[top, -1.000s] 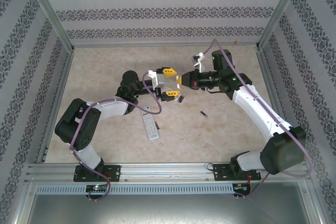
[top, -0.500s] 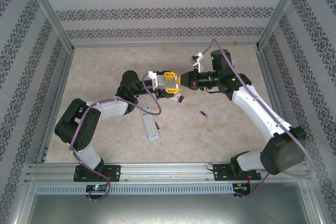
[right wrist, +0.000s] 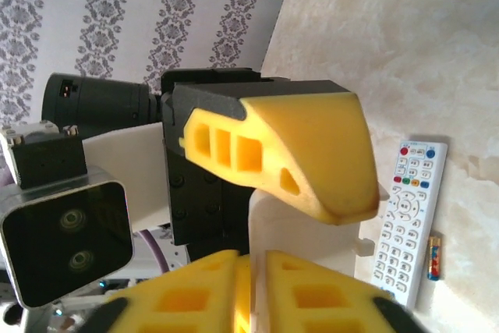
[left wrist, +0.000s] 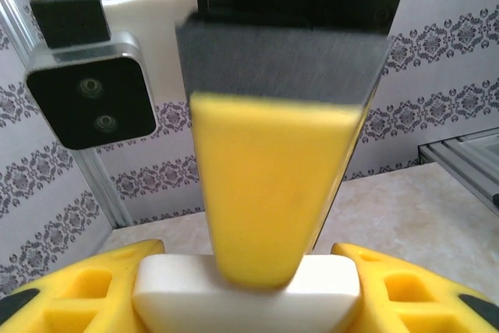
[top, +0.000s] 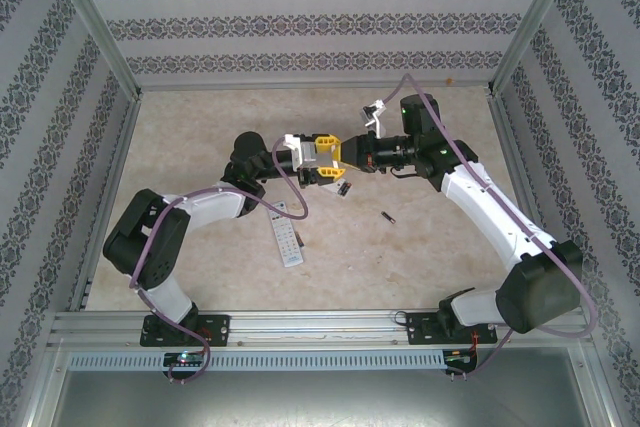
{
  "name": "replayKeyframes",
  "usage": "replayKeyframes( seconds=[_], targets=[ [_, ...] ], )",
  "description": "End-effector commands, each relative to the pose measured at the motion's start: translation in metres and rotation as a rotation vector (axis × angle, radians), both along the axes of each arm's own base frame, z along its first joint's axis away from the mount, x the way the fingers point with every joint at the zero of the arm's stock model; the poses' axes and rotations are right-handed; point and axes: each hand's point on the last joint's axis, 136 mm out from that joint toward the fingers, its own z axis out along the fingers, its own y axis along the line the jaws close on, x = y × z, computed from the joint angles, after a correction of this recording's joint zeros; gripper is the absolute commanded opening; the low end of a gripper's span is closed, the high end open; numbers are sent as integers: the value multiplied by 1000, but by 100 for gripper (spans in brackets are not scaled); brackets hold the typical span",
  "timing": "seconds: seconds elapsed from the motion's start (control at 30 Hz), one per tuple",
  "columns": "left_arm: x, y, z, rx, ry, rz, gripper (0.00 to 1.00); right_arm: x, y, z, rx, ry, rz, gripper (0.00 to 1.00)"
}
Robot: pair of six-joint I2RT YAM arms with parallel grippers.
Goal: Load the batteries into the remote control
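Left claw (top: pixel 328 158) snug around white piece (left wrist: pixel 245 294) (right claw (top: pixel 340 152) nose-to-nose, grip unclear), remote (top: pixel 286 239) and battery (top: pixel 387 217) on table (top: pixel 200 132).

Beige mottled tabletop (top: pixel 200 127), grey damask-striped wallpaper walls (top: pixel 300 17), aluminium frame posts (top: pixel 95 27), slotted metal rail (top: pixel 300 359) along the near edge.

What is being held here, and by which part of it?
A white plastic piece, in mid-air: the left claw pinches its side edges; the right claw lies against its flat face, grip unclear.

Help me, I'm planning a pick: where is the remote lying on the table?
In the top view, the remote lies left of centre, beside the left arm, with a battery alongside it.
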Motion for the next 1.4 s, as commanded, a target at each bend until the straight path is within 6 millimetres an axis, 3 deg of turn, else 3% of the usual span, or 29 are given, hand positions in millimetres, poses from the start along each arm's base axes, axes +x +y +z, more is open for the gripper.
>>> replayKeyframes(
  seconds=[0.0,0.07,0.13,0.2,0.3,0.53,0.63,0.73,0.83,0.97,1.03,1.13,1.2,1.27,1.3,1.37],
  targets=[
    [-11,-1,4,57,-16,-26,38,2,-14,27,30,-63,-8,32],
    [-13,-1,-23,181,41,-9,38,14,-41,28,-1,-78,-95,38],
    [-24,-1,-68,413,61,11,39,25,-71,23,-64,-95,-215,42],
    [-43,2,-124,761,-10,-3,40,37,-108,8,-179,-110,-382,46],
    [-55,12,-176,1089,-36,-54,40,42,-133,-8,-258,-114,-496,52],
    [-70,-8,-207,1209,-24,-196,42,38,-133,-33,-260,-40,-482,53],
    [-72,-5,-236,1321,-31,-252,46,35,-133,-38,-262,-33,-479,53],
    [-66,-7,-251,1374,-26,-264,53,33,-135,-40,-272,-35,-484,54],
    [-62,-15,-249,1331,-71,-255,74,31,-138,-39,-282,-49,-489,54],
    [-59,-30,-224,1203,-137,-206,97,34,-140,-34,-319,-140,-467,56],
    [-58,-35,-203,1110,-144,-154,100,36,-144,-33,-376,-234,-452,59],
    [-31,-36,-131,776,52,82,100,36,-140,-46,-552,-411,-386,65],
    [7,-8,-76,470,315,294,100,32,-126,-61,-657,-467,-323,71],
    [37,42,-41,183,581,410,100,24,-105,-79,-721,-468,-243,77],
    [50,70,-34,58,696,470,100,19,-93,-90,-734,-448,-197,79],
    [70,118,-41,-111,917,579,99,10,-72,-113,-754,-388,-133,83]
  ],
)
